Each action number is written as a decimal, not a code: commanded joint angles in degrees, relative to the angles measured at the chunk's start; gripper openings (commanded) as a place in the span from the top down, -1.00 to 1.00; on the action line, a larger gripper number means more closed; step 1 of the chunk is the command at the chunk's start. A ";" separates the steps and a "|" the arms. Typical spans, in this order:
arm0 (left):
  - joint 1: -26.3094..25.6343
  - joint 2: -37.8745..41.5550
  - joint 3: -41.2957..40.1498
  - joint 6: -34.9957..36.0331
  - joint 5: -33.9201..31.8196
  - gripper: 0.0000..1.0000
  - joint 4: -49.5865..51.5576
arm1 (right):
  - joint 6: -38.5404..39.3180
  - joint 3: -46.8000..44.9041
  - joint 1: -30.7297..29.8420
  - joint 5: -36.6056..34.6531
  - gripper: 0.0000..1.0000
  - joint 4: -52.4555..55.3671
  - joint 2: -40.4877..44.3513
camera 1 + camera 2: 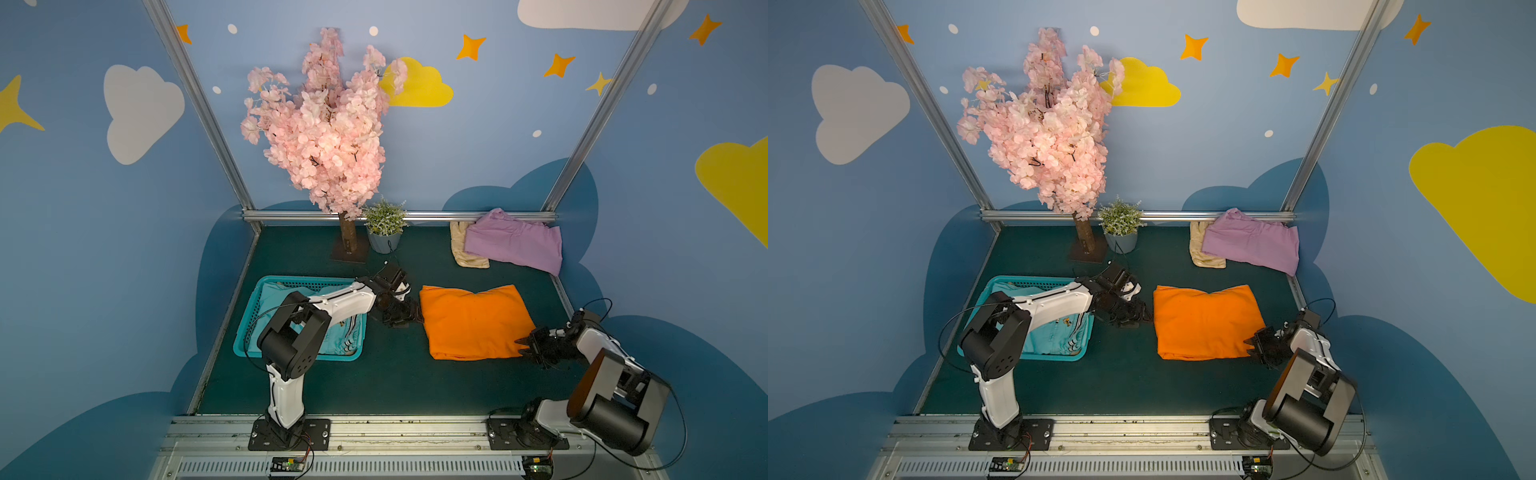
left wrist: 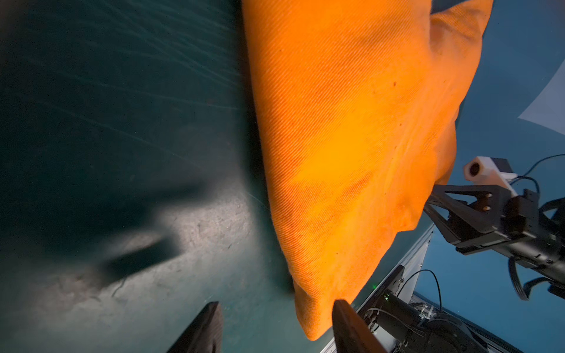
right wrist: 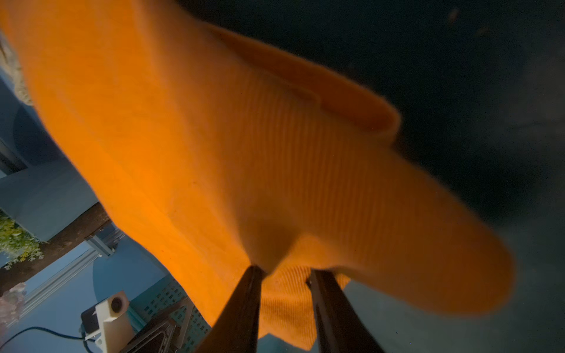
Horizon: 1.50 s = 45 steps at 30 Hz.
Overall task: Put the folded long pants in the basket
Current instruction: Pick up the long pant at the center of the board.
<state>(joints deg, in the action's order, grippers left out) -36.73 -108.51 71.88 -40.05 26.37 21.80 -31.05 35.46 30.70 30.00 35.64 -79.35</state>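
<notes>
The orange pants (image 1: 473, 322) lie folded on the green desk (image 1: 395, 382), and both arms reach in to them from opposite sides.

The left arm stands up from its base, bends sharply at the elbow, and sends its white forearm low and nearly level to the pants' left edge. The left pincer (image 1: 409, 318) sits at that edge. In the left wrist view its jaws (image 2: 275, 305) stand partly apart, with a corner of the orange cloth between them against one finger (image 2: 345, 321), not squeezed.

The right arm is folded low, wrist stretched to the pants' near right corner. The right pincer (image 1: 524, 347) has narrowed on that corner: in the right wrist view orange cloth shows between its partly open fingers (image 3: 286, 270), not yet pinched.

Left of the orange pants, just beyond the left pincer, is the basket (image 1: 307, 279), with the light teal pants (image 1: 340, 336) inside. The lilac pants (image 1: 515, 247) lie behind the orange pants, by the back rail.
</notes>
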 commanded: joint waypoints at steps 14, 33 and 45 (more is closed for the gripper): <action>0.43 0.54 2.23 1.40 1.07 -0.26 2.18 | 0.28 12.33 1.29 -8.00 -0.60 -3.67 16.48; 1.41 -5.29 3.29 -1.05 0.89 -0.27 -1.23 | 13.21 28.95 -1.69 2.06 -0.59 -2.06 -26.01; 1.93 -7.97 2.61 -3.05 3.92 -0.27 -7.18 | 15.44 27.15 -5.18 8.80 -0.34 -2.10 -29.61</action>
<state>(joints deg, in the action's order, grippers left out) -35.09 -114.96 73.82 -42.13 28.34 17.47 -16.82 63.79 27.92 36.03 31.53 -107.18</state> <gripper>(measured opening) 0.634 0.680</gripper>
